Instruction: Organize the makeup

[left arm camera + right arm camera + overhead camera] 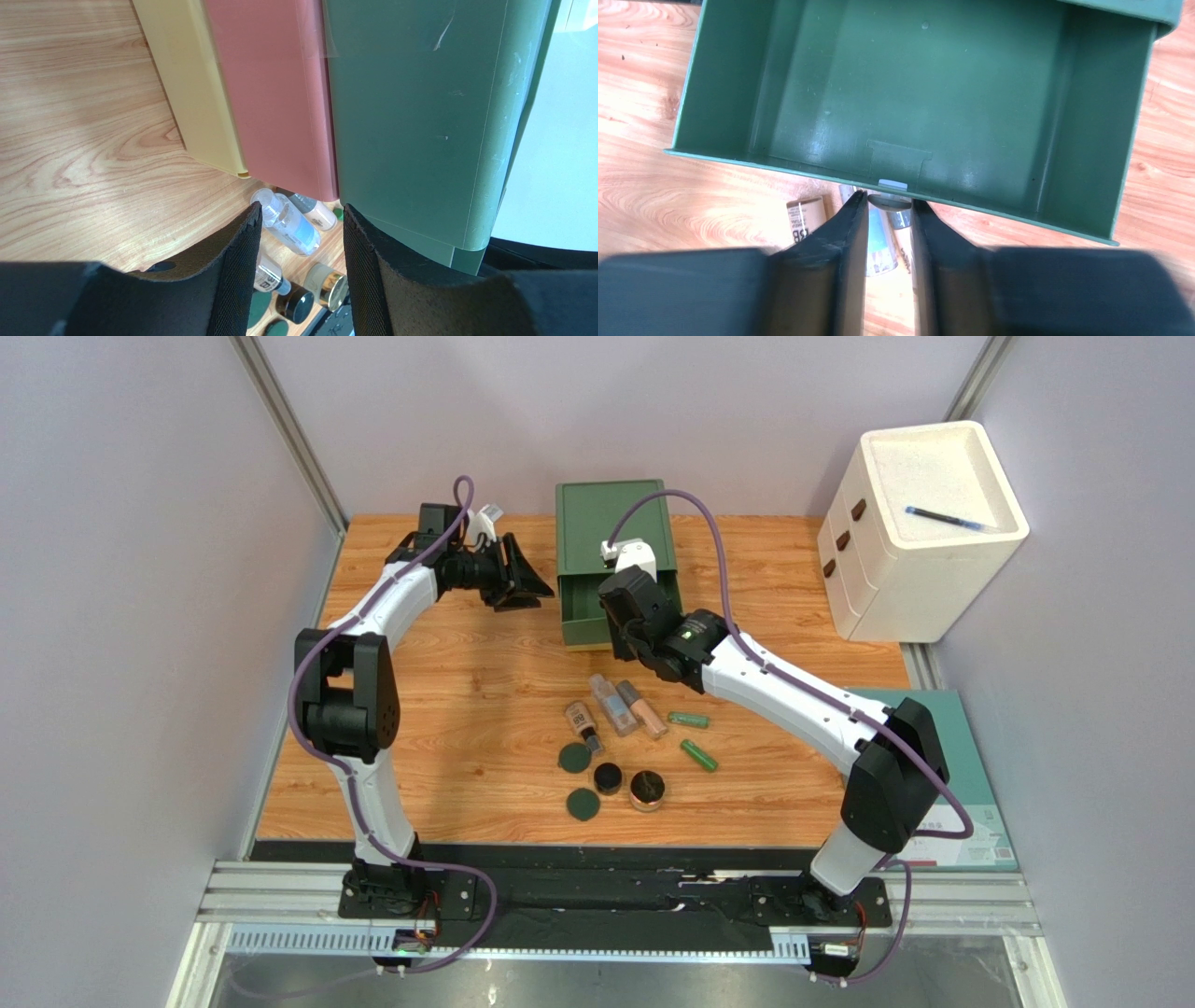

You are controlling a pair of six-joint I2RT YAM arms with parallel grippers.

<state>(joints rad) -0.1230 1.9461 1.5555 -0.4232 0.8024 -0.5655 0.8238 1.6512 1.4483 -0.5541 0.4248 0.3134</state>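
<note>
The makeup lies loose on the wood in front of the drawer box (617, 532): clear and beige tubes (613, 704), two green tubes (687, 718), dark green discs (574, 756), a black jar (608, 779) and a gold-rimmed compact (647, 788). The green drawer (738, 84) is pulled out and holds nothing. My right gripper (888, 206) is opening its jaws at the drawer's grey handle (891, 201), above a clear bottle (882, 245). My left gripper (300, 217) hangs open and empty left of the box, with a clear bottle (291, 224) and the compact (330, 285) seen beyond it.
The box's red (281, 91) and yellow (189, 84) parts show in the left wrist view. A white drawer cabinet (919, 546) with a blue pen (951, 517) on top stands at the back right. A teal mat (968, 784) lies at the right edge.
</note>
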